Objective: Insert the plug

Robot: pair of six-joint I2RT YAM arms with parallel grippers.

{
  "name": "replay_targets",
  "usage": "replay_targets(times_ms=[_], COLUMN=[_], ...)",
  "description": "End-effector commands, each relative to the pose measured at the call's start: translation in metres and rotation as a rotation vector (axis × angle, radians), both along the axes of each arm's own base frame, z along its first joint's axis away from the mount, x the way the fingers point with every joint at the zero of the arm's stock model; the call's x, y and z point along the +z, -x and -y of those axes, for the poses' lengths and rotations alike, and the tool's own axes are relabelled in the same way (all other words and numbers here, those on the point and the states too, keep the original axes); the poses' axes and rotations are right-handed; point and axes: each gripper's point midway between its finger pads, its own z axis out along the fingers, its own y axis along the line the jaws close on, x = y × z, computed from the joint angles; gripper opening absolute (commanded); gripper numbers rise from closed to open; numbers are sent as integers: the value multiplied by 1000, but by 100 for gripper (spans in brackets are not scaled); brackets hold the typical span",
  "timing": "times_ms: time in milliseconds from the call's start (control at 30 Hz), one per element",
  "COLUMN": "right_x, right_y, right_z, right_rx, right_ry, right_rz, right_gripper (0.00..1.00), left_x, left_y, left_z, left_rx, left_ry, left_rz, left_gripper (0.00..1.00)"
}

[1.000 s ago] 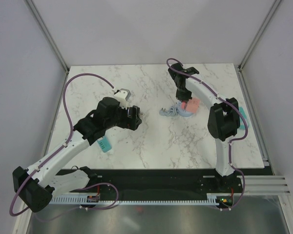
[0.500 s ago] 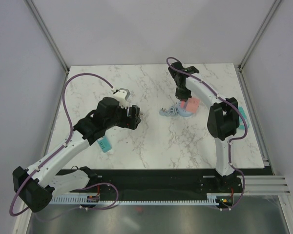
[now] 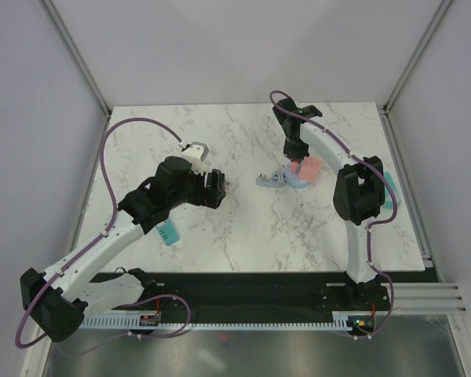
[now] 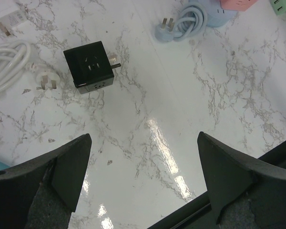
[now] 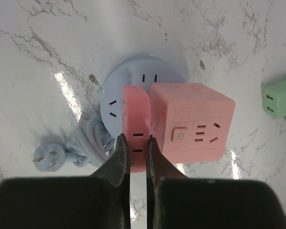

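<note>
Right jaws closed on the pink plug, probably to press it home. Plug: flat, matte plastic, lying on a round pale-blue socket hub, touching a pink cube. Left jaws wide apart, parked above the glossy marble counter near 1 black cube adapter.
</note>
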Motion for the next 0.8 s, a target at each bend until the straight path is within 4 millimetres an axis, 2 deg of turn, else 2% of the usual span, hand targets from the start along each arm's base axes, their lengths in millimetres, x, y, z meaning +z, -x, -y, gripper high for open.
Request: replay_targets(times_ms=[0, 133, 400, 767], right_x=[-1, -8, -10, -44], right_y=[0, 4, 3, 22], right_z=[4, 9, 5, 11], right_rx=[-1, -14, -11, -11], right_ry=[6, -8, -47, -19], right_rz=[-5, -16, -12, -87], right_gripper=[0, 0, 0, 0], left_x=[16, 16, 16, 19], left_y=[-7, -6, -5, -5], left_z=[-2, -2, -4, -7], left_rx=[14, 13, 17, 25], left_ry=[12, 16, 13, 16], left_rz=[62, 64, 67, 82], left_gripper=[100, 100, 100, 100])
